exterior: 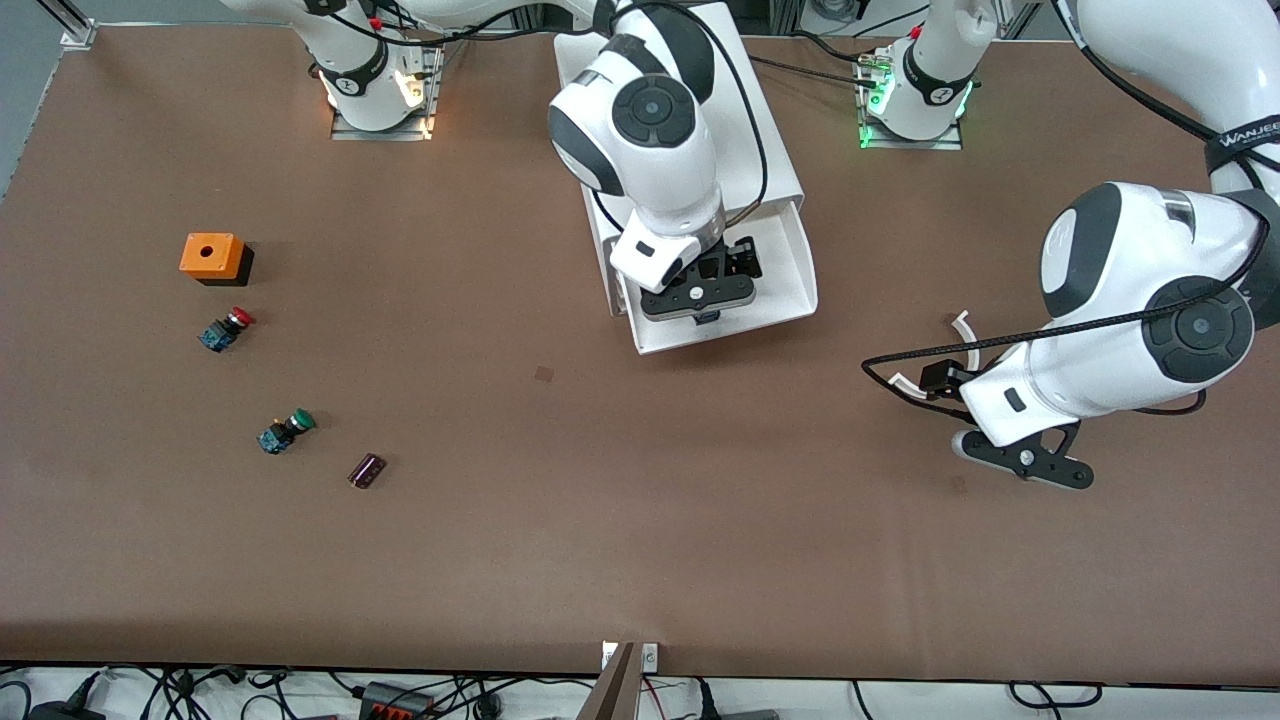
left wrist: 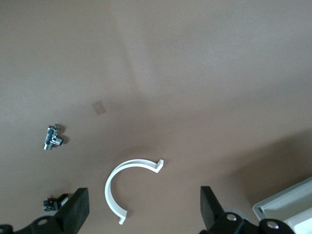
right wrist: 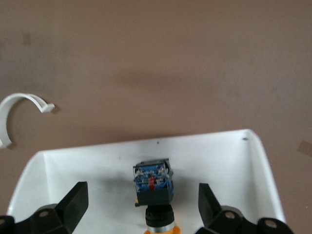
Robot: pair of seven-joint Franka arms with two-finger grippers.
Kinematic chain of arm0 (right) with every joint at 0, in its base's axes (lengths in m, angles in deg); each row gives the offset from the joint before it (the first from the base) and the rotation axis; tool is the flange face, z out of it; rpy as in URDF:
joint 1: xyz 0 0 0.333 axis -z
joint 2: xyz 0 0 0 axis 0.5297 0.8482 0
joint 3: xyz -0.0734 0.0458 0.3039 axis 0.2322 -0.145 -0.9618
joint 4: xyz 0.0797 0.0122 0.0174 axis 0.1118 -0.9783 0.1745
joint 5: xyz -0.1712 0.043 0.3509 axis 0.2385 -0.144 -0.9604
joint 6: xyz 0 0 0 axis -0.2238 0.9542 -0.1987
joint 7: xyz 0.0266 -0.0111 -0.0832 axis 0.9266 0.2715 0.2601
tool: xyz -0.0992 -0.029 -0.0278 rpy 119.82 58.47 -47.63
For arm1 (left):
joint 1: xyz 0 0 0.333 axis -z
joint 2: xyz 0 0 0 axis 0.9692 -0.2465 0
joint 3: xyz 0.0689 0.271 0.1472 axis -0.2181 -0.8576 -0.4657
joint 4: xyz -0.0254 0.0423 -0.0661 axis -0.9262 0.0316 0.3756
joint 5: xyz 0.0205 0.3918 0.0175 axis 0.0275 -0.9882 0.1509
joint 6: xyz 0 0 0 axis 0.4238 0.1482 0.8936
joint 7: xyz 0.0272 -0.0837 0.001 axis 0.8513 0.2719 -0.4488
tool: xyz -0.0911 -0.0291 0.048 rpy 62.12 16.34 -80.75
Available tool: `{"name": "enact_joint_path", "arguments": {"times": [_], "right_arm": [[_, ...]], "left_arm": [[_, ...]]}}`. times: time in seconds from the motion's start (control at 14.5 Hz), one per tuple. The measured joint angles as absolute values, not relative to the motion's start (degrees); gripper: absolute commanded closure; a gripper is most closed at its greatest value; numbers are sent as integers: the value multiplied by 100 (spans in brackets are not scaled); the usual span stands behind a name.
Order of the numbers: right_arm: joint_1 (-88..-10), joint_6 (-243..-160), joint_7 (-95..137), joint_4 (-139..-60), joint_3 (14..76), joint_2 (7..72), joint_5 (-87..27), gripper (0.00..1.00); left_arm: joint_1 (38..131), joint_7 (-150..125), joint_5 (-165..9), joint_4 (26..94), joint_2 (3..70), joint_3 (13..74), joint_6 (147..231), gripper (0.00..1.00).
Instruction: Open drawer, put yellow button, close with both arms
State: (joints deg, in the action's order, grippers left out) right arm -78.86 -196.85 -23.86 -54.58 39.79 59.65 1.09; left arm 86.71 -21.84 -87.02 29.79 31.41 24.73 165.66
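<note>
The yellow button [right wrist: 155, 195] lies in the drawer [right wrist: 243, 161], which stands pulled out near the middle of the desk's edge where the arms are mounted. Opening and placing look done; closing remains. The right claw [right wrist: 141, 207] hangs over the button, fingers spread apart and empty. The left claw [left wrist: 141, 209], also spread, waits over the desk [exterior: 640, 560] toward the left arm's end. The left arm's strap reads "WANJEE" [exterior: 1250, 135].
</note>
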Motion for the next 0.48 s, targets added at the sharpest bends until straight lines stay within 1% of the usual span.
{"name": "enact_joint_path", "arguments": {"times": [0.21, 0.48], "right_arm": [[-7320, -19324, -2383, -5175, 4005, 5832, 113, 0], [-6344, -18175, -1550, -5191, 4066, 5598, 438, 0]], "left_arm": [[8719, -1290, -8508, 2973, 3141, 2565, 16568, 0], [8865, -235, -8088, 2972, 3134, 2604, 16612, 0]]}}
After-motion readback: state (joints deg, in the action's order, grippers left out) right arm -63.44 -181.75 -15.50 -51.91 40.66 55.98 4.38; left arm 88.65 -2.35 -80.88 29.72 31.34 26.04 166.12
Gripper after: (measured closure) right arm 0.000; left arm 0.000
